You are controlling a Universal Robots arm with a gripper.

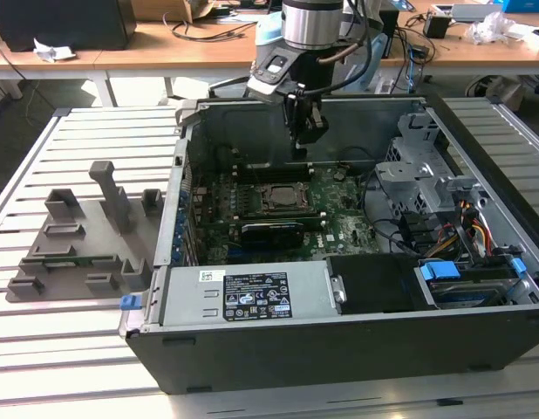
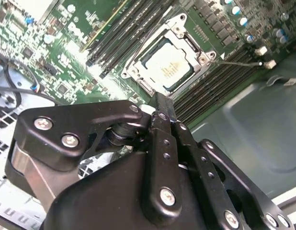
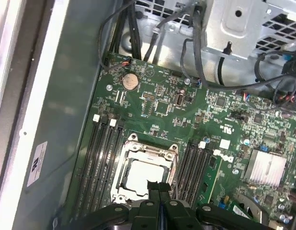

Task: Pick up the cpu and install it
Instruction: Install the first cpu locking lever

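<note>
Already the cpu (image 2: pixel 168 64) lies flat in its socket (image 3: pixel 149 149) on the green motherboard (image 3: pixel 157 103), inside the computer case (image 1: pixel 339 349). The gripper (image 2: pixel 161 103) hangs just above it, jaws pressed together on nothing. The putting-in looks done.

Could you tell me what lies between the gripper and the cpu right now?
Nothing but air: in the exterior view the gripper hangs above the cpu, and in the first wrist view the chip sits in its socket frame.
</note>
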